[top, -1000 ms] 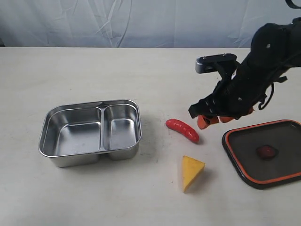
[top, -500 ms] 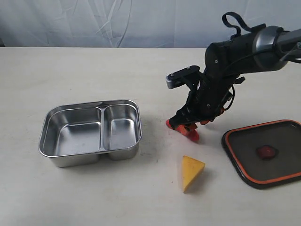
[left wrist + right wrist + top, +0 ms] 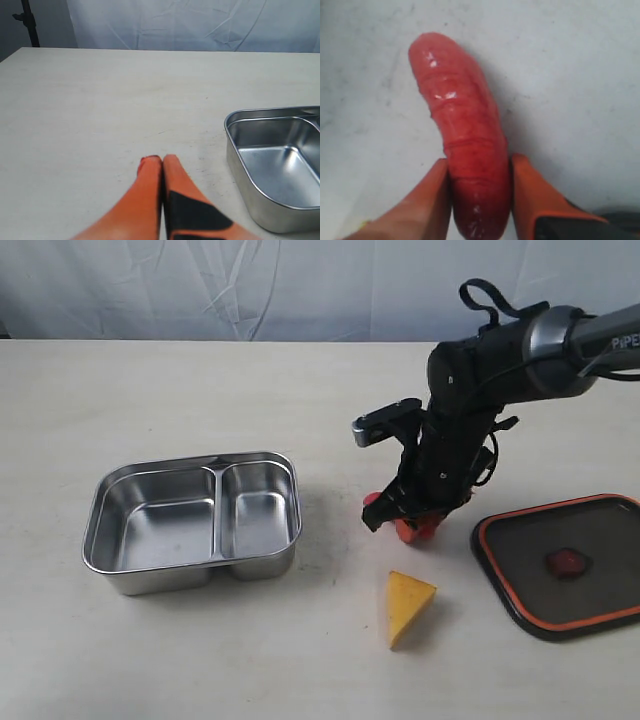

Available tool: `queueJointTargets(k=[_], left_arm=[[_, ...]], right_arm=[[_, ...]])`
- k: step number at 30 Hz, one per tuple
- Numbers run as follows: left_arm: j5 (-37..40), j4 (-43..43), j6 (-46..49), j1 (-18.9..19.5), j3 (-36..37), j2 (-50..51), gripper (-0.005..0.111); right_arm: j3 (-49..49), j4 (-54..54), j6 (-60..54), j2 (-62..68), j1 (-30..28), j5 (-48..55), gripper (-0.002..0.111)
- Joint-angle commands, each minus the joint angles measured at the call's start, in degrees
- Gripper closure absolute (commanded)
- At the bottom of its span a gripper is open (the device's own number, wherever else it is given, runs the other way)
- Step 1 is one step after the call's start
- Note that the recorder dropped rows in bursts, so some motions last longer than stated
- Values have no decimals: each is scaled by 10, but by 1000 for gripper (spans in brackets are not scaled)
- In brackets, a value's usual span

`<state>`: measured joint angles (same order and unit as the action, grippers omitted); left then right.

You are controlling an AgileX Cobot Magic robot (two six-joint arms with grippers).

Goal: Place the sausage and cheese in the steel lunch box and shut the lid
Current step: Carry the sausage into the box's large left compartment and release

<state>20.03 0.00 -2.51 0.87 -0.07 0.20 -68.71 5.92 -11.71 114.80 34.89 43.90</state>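
Observation:
The glossy red sausage (image 3: 465, 125) lies on the table, and my right gripper (image 3: 479, 162) is shut on its near end, an orange finger pressed against each side. In the exterior view the right gripper (image 3: 401, 517) points down over the sausage (image 3: 372, 502), hiding most of it. The yellow cheese (image 3: 408, 605) wedge lies just in front of it. The steel lunch box (image 3: 160, 580) stands open and empty at the left. The dark lid (image 3: 600, 540) lies flat at the right. My left gripper (image 3: 157, 159) is shut on nothing, next to the lunch box (image 3: 240, 185).
A pale cloth backdrop hangs behind the beige table. The right arm's wrist camera housing (image 3: 385, 422) sticks out towards the lunch box. Bare tabletop lies between the lunch box and the sausage.
The right arm swung left from near the lid and came down over the sausage. Its fingers have narrowed onto the sausage. The left gripper has not moved.

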Motion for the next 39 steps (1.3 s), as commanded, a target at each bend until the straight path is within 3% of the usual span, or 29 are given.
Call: queueJointTargets(k=[1, 9, 13, 19, 28, 39], left_arm=[[-7, 3, -1, 1, 1, -2, 107], [-7, 3, -1, 1, 1, -2, 107], [-7, 3, -1, 1, 1, -2, 107], [-7, 3, -1, 1, 1, -2, 107], [-7, 3, -1, 1, 1, -2, 107], [-7, 3, -1, 1, 1, -2, 107]], right_arm=[[-2, 22, 1, -69, 15, 7, 108], [-53, 64, 12, -143, 117, -26, 108], [-118, 47, 12, -106, 179, -8, 108], [-219, 47, 12, -14, 225, 36, 108], [-324, 22, 12, 102, 257, 77, 108], [-339, 23, 12, 134, 257, 53, 108]])
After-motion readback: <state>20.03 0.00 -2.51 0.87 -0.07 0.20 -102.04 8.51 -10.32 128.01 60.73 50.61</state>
